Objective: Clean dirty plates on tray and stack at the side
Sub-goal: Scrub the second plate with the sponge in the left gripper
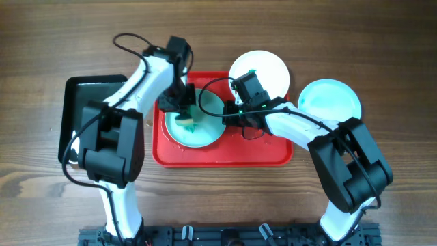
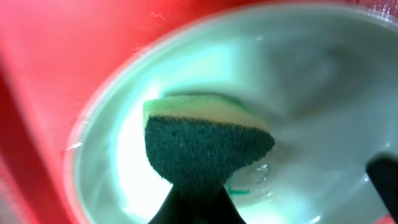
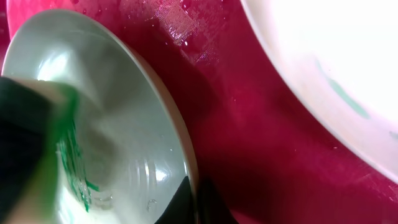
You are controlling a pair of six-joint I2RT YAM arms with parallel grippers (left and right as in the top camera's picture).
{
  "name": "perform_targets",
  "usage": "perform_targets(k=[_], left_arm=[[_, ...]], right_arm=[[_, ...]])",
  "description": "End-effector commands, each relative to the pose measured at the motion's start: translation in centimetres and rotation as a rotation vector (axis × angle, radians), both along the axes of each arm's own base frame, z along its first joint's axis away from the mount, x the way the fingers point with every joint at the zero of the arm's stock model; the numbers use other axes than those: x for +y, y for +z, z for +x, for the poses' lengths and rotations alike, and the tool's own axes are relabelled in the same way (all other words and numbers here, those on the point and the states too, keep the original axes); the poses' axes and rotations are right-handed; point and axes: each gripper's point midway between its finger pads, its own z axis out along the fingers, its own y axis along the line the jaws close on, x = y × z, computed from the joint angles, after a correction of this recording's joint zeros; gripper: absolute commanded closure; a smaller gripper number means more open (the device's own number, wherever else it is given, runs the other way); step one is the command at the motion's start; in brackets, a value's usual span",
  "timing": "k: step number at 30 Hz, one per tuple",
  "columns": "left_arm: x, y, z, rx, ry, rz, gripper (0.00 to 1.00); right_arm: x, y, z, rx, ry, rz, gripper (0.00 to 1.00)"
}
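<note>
A pale plate [image 1: 208, 130] with wet teal-green smears lies on the left half of the red tray [image 1: 266, 154]. My left gripper [image 1: 183, 109] is shut on a green-and-yellow sponge [image 2: 205, 140] that presses into this plate [image 2: 311, 93]. My right gripper [image 1: 230, 113] is shut on the plate's right rim [image 3: 180, 149], one finger inside and one outside. A white plate [image 1: 263, 68] with a teal streak rests over the tray's back right corner and also shows in the right wrist view [image 3: 323, 68]. A pale aqua plate [image 1: 330, 101] sits on the table to the right of the tray.
A black glossy tray [image 1: 80, 102] stands on the wooden table left of the red tray, partly under my left arm. The red tray floor [image 3: 249, 137] is wet with droplets. Both arms cross over the tray's back half.
</note>
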Motion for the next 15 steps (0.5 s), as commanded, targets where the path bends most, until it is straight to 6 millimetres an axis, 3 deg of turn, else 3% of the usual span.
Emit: perform_targets(k=[1,4,8,9,12,14,15], left_arm=[[-1.0,-3.3,-2.0,0.021,-0.078,-0.012,0.96],[-1.3,-5.1,-3.8,0.057,-0.060,-0.037,0.96],[-6.5,-2.8,-7.1,0.161,-0.274,-0.415,0.96],[-6.9,-2.5,-7.3,0.161,-0.293,-0.448,0.96],[-5.9,-3.5,-5.6,0.095,-0.282,-0.357,0.96],[-2.6,-5.0,-3.0,0.017,-0.137,-0.113,0.96],[0.2,-5.4,-1.4,-0.050,-0.025,0.064,0.96]], right_arm=[[0.5,-0.4,0.1,0.015,0.016,0.016,0.96],[0.5,-0.4,0.1,0.015,0.017,0.016,0.96],[0.5,-0.4,0.1,0.013,0.017,0.017,0.96],[0.5,-0.4,0.1,0.013,0.017,0.017,0.96],[0.5,-0.4,0.1,0.013,0.017,0.017,0.96],[0.5,-0.4,0.2,0.013,0.016,0.018,0.96],[0.5,-0.4,0.2,0.013,0.016,0.018,0.96]])
